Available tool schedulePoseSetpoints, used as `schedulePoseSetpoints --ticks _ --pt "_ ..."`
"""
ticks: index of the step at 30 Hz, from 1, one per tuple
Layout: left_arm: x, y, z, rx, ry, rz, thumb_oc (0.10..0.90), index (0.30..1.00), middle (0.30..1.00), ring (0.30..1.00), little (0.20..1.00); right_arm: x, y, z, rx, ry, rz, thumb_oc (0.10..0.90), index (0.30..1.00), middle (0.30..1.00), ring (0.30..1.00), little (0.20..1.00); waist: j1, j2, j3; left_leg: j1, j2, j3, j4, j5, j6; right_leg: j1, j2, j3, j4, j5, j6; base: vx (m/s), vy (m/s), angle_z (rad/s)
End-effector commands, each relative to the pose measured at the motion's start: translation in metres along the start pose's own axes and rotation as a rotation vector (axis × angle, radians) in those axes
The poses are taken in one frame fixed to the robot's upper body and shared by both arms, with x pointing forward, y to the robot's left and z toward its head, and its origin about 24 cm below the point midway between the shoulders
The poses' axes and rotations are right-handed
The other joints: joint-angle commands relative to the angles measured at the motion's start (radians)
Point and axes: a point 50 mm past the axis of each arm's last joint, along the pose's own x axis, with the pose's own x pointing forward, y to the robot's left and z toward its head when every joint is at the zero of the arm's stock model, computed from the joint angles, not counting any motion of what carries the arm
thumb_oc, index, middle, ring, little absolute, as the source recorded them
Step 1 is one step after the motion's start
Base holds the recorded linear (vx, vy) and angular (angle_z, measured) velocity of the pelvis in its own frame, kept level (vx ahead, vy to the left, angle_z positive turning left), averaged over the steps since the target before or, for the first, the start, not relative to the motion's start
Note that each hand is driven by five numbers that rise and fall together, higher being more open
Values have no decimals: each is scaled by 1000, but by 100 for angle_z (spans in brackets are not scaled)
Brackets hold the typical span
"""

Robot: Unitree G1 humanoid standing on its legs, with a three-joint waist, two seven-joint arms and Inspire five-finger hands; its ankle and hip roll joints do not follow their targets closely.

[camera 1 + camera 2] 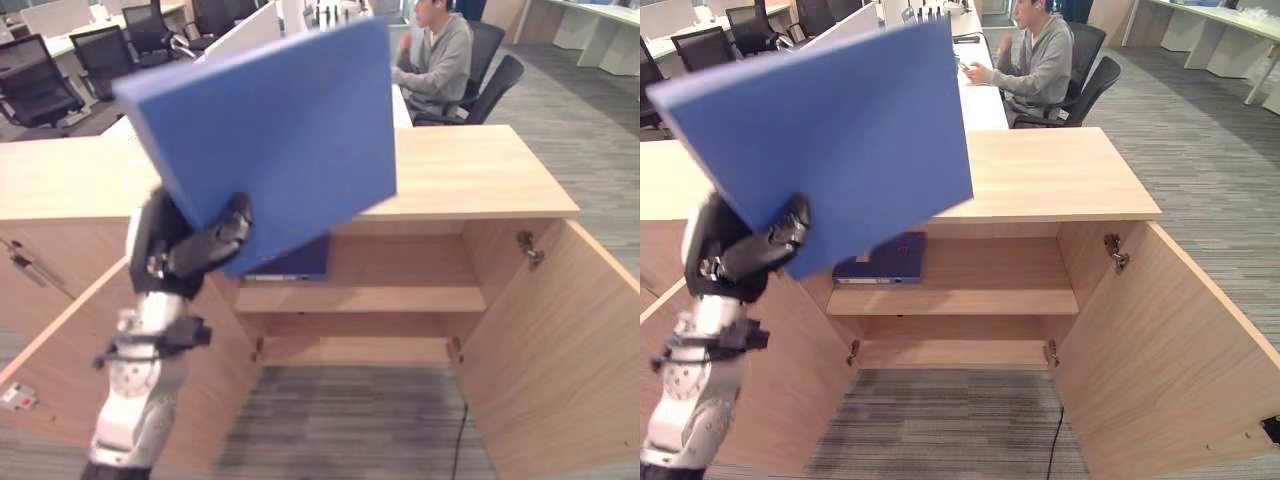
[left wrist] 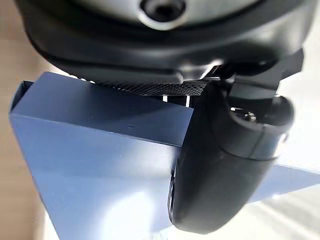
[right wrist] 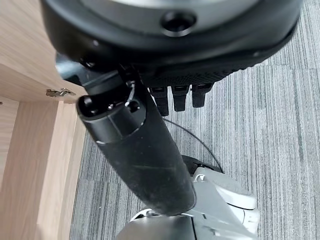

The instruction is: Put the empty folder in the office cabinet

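Note:
My left hand (image 1: 195, 245) is shut on the lower corner of a large blue folder (image 1: 270, 130), with the thumb (image 2: 225, 165) pressed on its face. The folder is held up, tilted, in front of the left half of the wooden office cabinet (image 1: 470, 170). It hides part of the cabinet's top and upper opening. Both cabinet doors stand wide open. Inside, a shelf (image 1: 400, 298) carries another blue folder (image 1: 885, 258) lying flat at its left end. My right hand (image 3: 140, 150) hangs over the grey carpet beside the cabinet's open right door, its fingers relaxed and holding nothing.
The right door (image 1: 560, 340) swings out toward me, and the left door (image 1: 60, 350) is behind my left arm. The shelf's right part and the bottom compartment (image 1: 350, 350) hold nothing. A person (image 1: 440, 60) sits at a desk behind the cabinet, with office chairs (image 1: 40, 80) at the far left.

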Motion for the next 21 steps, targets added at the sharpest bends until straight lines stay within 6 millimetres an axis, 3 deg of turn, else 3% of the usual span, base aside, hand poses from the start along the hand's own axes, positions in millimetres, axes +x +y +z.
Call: schedulePoseSetpoints --ticks 1,2,3,4,9,15,21 --pt "30 -23 60 -141 -362 -172 400 300 300 300 300 -2 29 79 346 -285 200 800 900 900 900 900 22 4 1 23 129 -17 -1 -35 -122 59 -80 3 9 -109 105 6 14 5" --pt "29 -22 55 -179 -345 -167 400 300 300 300 300 -6 39 92 423 -330 277 800 900 900 900 900 25 3 3 21 129 -17 -1 -34 -122 59 -79 2 9 -109 104 0 0 0" --pt "29 -22 55 -179 -345 -167 400 300 300 300 300 -6 39 91 425 -328 278 800 900 900 900 900 25 3 3 22 128 -17 -1 -34 -122 59 -79 2 9 -109 104 0 0 0" --pt "28 -20 40 -277 -290 -145 400 300 300 300 300 -19 61 115 552 -418 456 800 900 900 900 900 31 0 5 20 129 -20 -1 -32 -124 58 -79 1 10 -108 104 0 0 0" --pt "27 -26 15 -388 -195 -143 400 300 300 300 300 -73 99 172 669 -634 895 800 900 900 900 900 40 -7 7 14 132 -22 -1 -25 -127 54 -80 -4 15 -105 104 -9 -3 5" --pt "23 -39 -5 -451 -115 -157 400 300 300 300 300 -131 118 199 596 -797 1205 800 900 900 900 900 35 -14 3 14 134 -22 -1 -25 -124 51 -85 -4 20 -104 106 8 3 6" --pt "20 -52 -18 -473 -56 -189 400 300 300 300 300 -161 127 209 577 -865 1355 800 900 900 900 900 25 -17 0 12 135 -19 -1 -28 -123 44 -89 -5 23 -101 109 2 2 1"
